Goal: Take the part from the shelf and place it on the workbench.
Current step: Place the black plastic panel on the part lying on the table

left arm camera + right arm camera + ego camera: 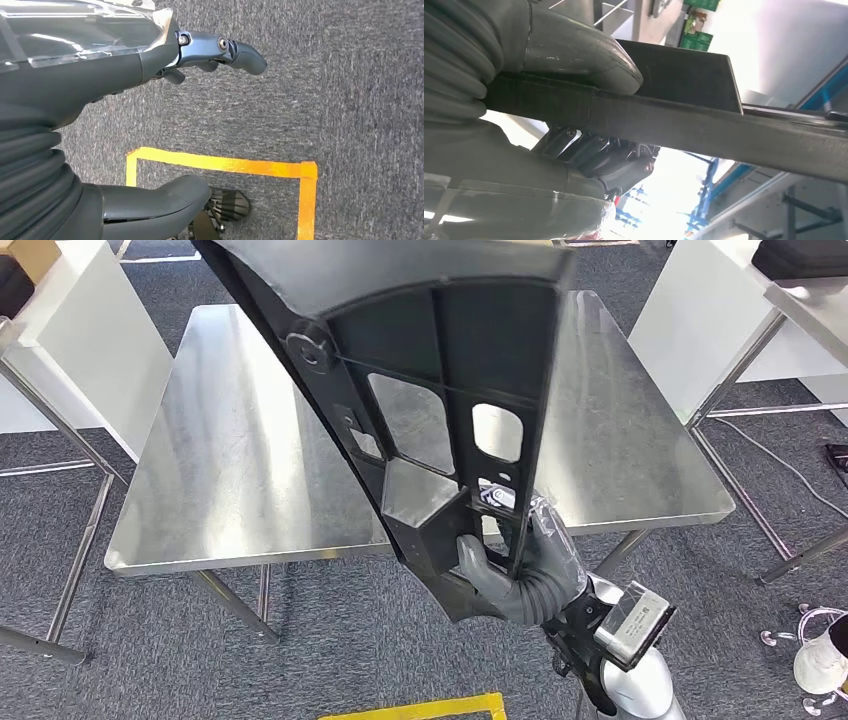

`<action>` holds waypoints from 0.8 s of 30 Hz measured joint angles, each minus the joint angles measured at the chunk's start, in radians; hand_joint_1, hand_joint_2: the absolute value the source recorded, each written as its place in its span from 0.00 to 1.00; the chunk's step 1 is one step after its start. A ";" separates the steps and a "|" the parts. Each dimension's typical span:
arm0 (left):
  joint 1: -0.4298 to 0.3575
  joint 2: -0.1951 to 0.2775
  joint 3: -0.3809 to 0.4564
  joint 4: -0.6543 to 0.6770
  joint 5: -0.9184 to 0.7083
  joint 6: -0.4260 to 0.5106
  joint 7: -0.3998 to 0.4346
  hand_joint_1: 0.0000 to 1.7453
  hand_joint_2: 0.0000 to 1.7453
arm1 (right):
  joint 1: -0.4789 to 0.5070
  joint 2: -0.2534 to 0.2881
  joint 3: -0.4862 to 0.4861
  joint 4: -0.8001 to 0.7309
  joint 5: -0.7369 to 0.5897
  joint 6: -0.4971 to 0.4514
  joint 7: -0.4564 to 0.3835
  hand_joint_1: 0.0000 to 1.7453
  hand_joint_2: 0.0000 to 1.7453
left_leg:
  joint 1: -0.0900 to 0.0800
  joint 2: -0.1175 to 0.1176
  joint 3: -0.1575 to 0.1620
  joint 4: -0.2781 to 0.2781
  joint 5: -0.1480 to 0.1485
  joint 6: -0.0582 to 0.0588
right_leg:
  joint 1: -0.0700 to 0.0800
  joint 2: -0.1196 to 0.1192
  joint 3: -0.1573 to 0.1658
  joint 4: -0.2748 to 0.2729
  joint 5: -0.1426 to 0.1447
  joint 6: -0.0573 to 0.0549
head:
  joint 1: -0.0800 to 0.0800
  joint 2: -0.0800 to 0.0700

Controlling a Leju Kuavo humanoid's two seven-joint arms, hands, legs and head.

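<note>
Steel workbench [230,460] on grey carpet [330,640], yellow floor tape [420,708] nearby.

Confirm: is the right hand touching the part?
Touching. The head view shows the right hand gripping the part's lower end, thumb across its rib.

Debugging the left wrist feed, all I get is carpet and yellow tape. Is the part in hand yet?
Observer: Yes. The right hand grips the black part at its lower end, over the near edge of the workbench.
Operator: Firm grip?
Observer: In the right wrist view the thumb lies on one face of the part's edge and the fingers on the other.
Operator: Part touching the bench?
Observer: No. It is tilted, upper end leaning left.
</note>
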 joint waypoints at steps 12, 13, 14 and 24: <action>-0.006 0.000 0.004 0.001 -0.018 -0.011 -0.016 0.00 1.00 | 0.003 -0.006 -0.001 -0.002 -0.001 -0.001 0.000 1.00 1.00 | 0.002 0.003 0.016 0.120 -0.063 -0.047 | -0.004 -0.008 0.091 -0.258 0.132 -0.044 | -0.004 0.000; -0.006 -0.001 0.005 0.001 -0.019 -0.012 -0.017 0.00 1.00 | 0.003 -0.006 -0.001 -0.002 -0.001 -0.001 0.000 1.00 1.00 | 0.002 0.004 -0.027 0.181 -0.075 -0.051 | -0.004 -0.008 0.102 -0.259 0.123 -0.051 | -0.004 0.000; -0.006 -0.001 0.006 0.002 -0.019 -0.012 -0.017 0.00 1.00 | 0.003 -0.006 -0.001 -0.002 -0.001 -0.001 0.000 1.00 1.00 | 0.002 0.004 -0.073 0.236 -0.099 -0.055 | -0.002 -0.008 0.112 -0.259 0.113 -0.055 | -0.004 0.000; -0.003 0.003 0.019 0.015 -0.025 -0.006 -0.032 0.00 1.00 | -0.002 -0.004 0.002 0.000 -0.002 -0.001 0.002 1.00 1.00 | -0.019 -0.002 -0.123 0.050 0.071 -0.015 | 0.015 0.007 0.219 -0.267 0.011 -0.029 | -0.001 0.000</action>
